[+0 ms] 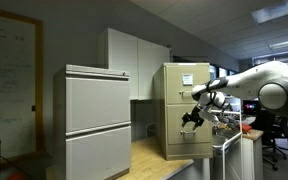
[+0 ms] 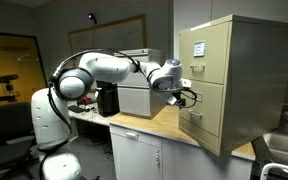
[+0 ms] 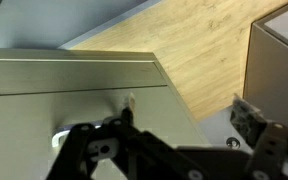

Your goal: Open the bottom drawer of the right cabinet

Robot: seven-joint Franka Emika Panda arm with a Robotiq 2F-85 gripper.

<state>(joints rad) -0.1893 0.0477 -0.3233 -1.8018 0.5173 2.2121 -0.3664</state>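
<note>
**Fingers at the drawer fronts of the tan cabinet**

The right cabinet (image 2: 249, 70) is seen in both exterior views as a tall, narrow tan-beige metal unit. It stands on the wooden counter (image 2: 144, 126). Its front is divided into stacked drawers, and a white paper sheet (image 2: 197, 47) is fixed to the top one.

The bottom drawer (image 2: 206, 128) is the lowest front of that stack, just above the counter. It is plain tan metal with no label. It is not pulled out at all.

The gripper (image 2: 187, 97) is positioned close against the cabinet front, a little above the bottom drawer's handle. The arm reaches in from the side.

In the wrist view a tan metal surface with a horizontal ridge fills the left half. A small pale handle (image 3: 62, 138) is noted low on it, just beside the dark fingers (image 3: 99, 150). The fingers are seen spread well apart.

A wider pale grey cabinet (image 1: 96, 120) stands apart from the tan one in an exterior view.
</note>
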